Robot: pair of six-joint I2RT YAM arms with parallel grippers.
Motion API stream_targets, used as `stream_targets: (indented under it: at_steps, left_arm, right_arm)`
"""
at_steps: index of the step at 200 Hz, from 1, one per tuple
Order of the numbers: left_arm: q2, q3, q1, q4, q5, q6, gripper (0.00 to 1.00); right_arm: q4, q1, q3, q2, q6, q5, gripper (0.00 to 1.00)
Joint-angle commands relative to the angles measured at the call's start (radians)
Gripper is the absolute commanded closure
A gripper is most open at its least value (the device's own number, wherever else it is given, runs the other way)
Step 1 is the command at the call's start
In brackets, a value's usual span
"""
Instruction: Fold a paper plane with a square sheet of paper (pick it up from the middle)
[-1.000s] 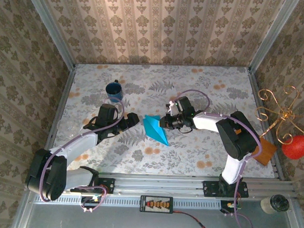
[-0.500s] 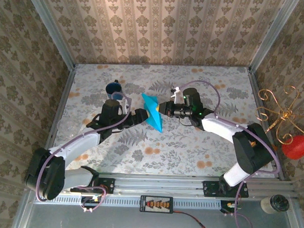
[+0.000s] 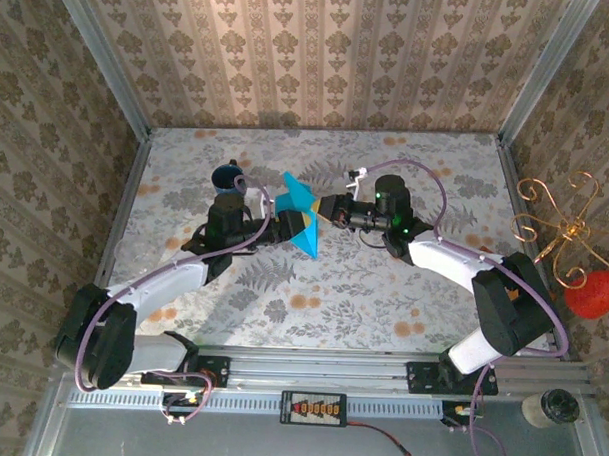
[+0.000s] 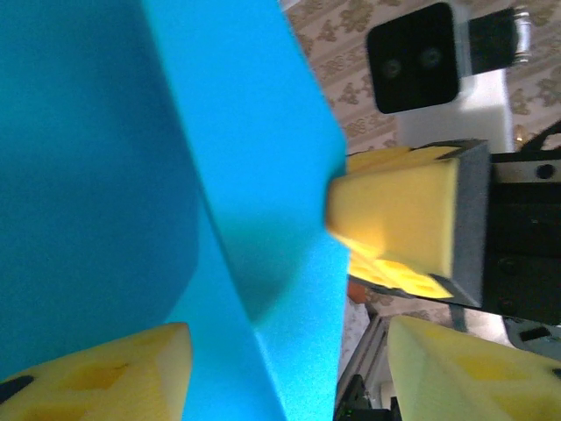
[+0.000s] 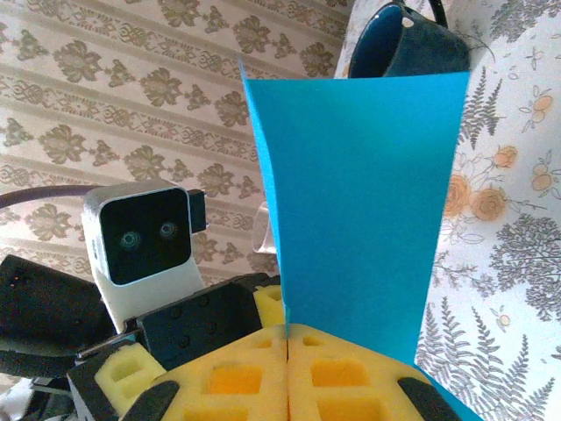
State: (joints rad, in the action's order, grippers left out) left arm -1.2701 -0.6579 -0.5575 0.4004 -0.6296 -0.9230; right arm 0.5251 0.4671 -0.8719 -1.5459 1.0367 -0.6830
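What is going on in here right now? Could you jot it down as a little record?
Paper: folded turquoise-blue paper sheet, creased, pointed tip, between both arms
Right jaws: shut, pinching the paper's edge
Left jaws: open, straddling the paper
Mug: dark blue round mug, on the floral tabletop beyond the left arm

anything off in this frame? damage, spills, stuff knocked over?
Nothing stands out. The folded turquoise paper is pinched upright in the right gripper, edges clean, no tears visible; the left gripper stands open around it. The dark blue mug sits upright, nothing spilled.
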Motion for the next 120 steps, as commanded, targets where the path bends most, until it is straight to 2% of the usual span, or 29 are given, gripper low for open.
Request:
stream_targets:
  at_steps: [1,60,120]
  left_arm:
    - [-0.009,-0.005,-0.005,0.108,-0.059,-0.022,0.42]
    - [-0.015,-0.005,-0.007,0.121,-0.065,-0.016,0.49]
    - [-0.018,-0.009,-0.007,0.126,-0.064,-0.016,0.60]
  right_arm:
    - [0.076,-0.008,0.014,0.017,0.052,-0.035,0.92]
    - [0.107,-0.019,0.024,0.021,0.079,-0.050,0.92]
    - [0.105,-0.030,0.037,0.024,0.084,-0.057,0.92]
